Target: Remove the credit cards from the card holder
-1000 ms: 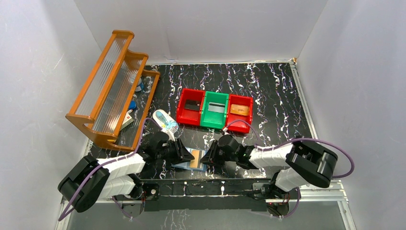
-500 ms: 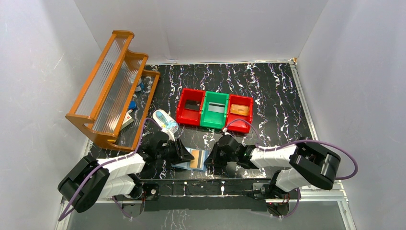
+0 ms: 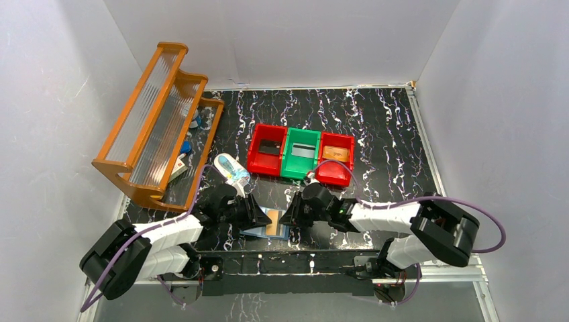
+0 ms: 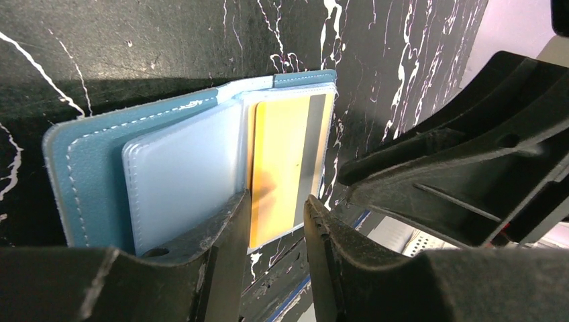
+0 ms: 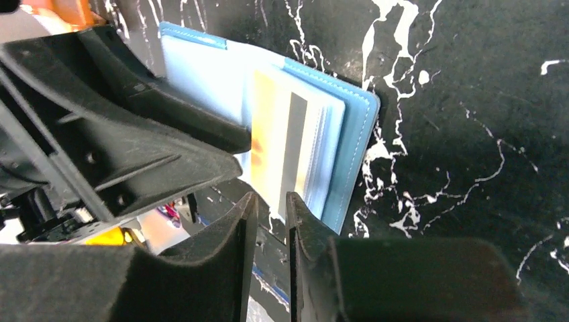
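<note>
The job looks mostly done, though not finished. In the overhead view a black card (image 3: pixel 271 148) lies in the left red bin (image 3: pixel 252 157), a pale grey card (image 3: pixel 304 151) in the green bin (image 3: pixel 288 162) and a tan-orange card (image 3: pixel 335 153) in the right red bin (image 3: pixel 349 149), all well apart from the wallet.

The blue card holder (image 4: pixel 87 174) lies open and flat on the marbled black table (image 3: pixel 389 134), at the near edge between my two arms. One yellow-orange card (image 4: pixel 278 174) with a grey stripe is not yet out: it sits in a clear pocket, its near end poking past the sleeve. I cannot tell whether more cards hide behind it.

My left pincer (image 4: pixel 276 200) is low over the holder, fingers narrowly apart. One finger rests on the clear sleeve and the card's near edge shows in the gap, but nothing is clamped. My right pincer (image 5: pixel 272 196) comes at the same edge from the other side. Its fingers stand only a slit apart, and they grip nothing that I can see.

What I judge is left: pin the holder, draw this card free, and set it aside.
</note>
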Controlling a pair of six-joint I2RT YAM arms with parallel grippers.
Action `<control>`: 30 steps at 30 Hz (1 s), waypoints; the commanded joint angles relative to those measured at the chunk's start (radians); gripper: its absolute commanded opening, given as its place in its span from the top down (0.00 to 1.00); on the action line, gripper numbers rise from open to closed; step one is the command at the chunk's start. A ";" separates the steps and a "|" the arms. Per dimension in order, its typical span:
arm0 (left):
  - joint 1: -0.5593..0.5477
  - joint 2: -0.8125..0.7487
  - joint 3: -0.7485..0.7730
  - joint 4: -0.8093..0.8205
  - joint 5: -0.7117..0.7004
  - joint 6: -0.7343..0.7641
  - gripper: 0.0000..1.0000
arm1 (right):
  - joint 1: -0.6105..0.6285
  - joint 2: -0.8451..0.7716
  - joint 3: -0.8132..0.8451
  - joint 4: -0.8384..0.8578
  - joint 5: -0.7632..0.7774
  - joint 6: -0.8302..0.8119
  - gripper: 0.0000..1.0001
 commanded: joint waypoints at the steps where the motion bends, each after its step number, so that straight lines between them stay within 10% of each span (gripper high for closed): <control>1: -0.003 -0.013 0.025 -0.053 -0.010 0.027 0.65 | 0.002 0.073 0.064 -0.051 0.024 -0.018 0.71; 17: -0.003 -0.027 0.003 -0.042 -0.006 0.016 0.49 | 0.004 0.207 -0.031 -0.001 0.014 0.061 1.00; 30: -0.003 -0.109 0.015 -0.279 -0.160 0.071 0.37 | 0.002 0.260 -0.099 0.112 -0.008 0.107 1.00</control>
